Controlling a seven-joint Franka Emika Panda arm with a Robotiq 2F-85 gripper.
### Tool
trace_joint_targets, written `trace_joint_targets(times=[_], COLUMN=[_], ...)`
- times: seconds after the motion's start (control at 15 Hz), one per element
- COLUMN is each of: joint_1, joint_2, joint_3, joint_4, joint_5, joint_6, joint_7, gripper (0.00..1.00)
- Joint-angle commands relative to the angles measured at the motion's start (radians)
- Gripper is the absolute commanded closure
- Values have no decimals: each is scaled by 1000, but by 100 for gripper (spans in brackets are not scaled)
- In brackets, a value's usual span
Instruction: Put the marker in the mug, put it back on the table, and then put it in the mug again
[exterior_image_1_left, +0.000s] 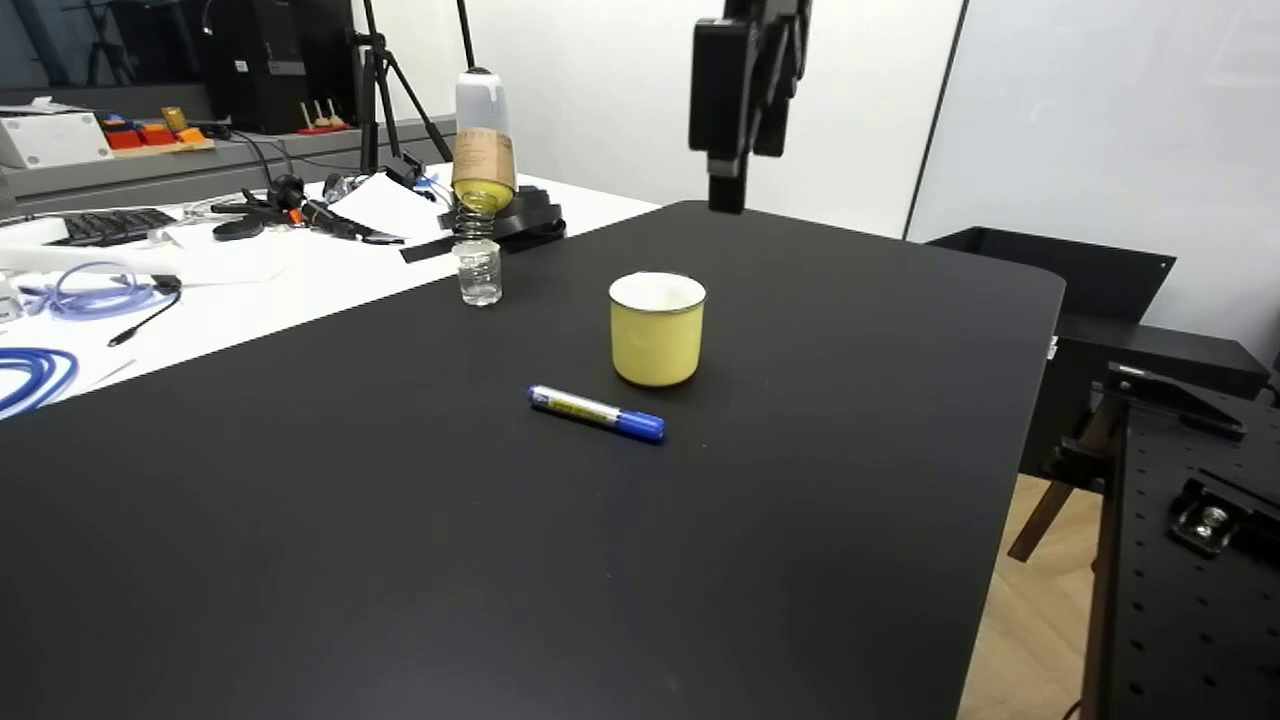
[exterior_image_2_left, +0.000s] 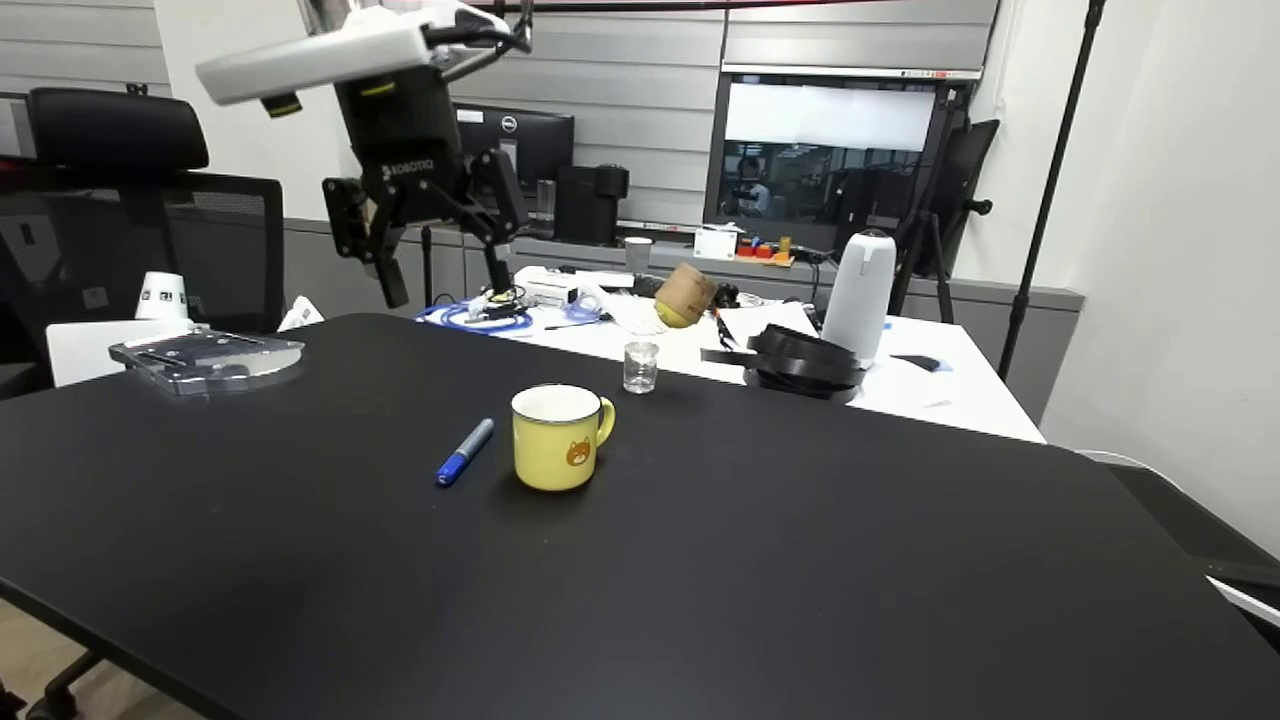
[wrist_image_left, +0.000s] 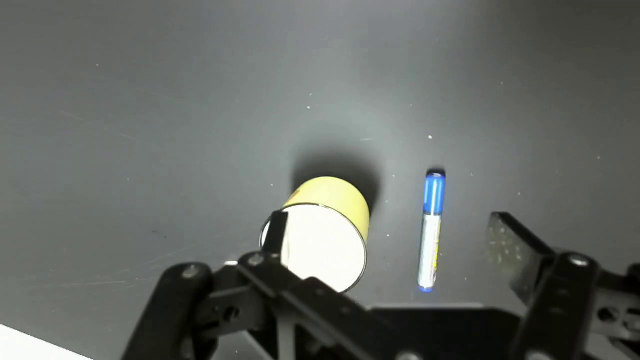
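Exterior view, upper left: gripper (exterior_image_2_left: 447, 288) high, spread wide, nothing held. Left of centre: marker (exterior_image_2_left: 466, 452) flat on table (exterior_image_2_left: 800, 570). Near centre: mug (exterior_image_2_left: 550, 445) upright, just beside. Likely pick-up step, which round unclear; next should descend astride marker, clear of mug, then close.

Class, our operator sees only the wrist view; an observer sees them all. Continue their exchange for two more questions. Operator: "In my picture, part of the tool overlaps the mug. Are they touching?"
Observer: No, both exterior views show a gap between the tool and the mug.
Operator: What is on the mug's side?
Observer: An exterior view shows an animal's face.
Operator: And past the table?
Observer: An exterior view shows a keyboard on the white desk.
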Motion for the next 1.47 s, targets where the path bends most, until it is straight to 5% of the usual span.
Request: trace_joint_targets(times=[0.0,0.07,0.47,0.8,1.4], joint_1=[-66,-11,-4,39,113], joint_2=[85,57,125,339,645], joint_3=[115,45,59,25,-40], joint_4=[37,9,29,128,313], joint_5=[-38,-11,0,110,79], joint_6=[22,33,45,93,249], joint_7=[268,141,198,61,11], gripper=[0,0,0,0,0])
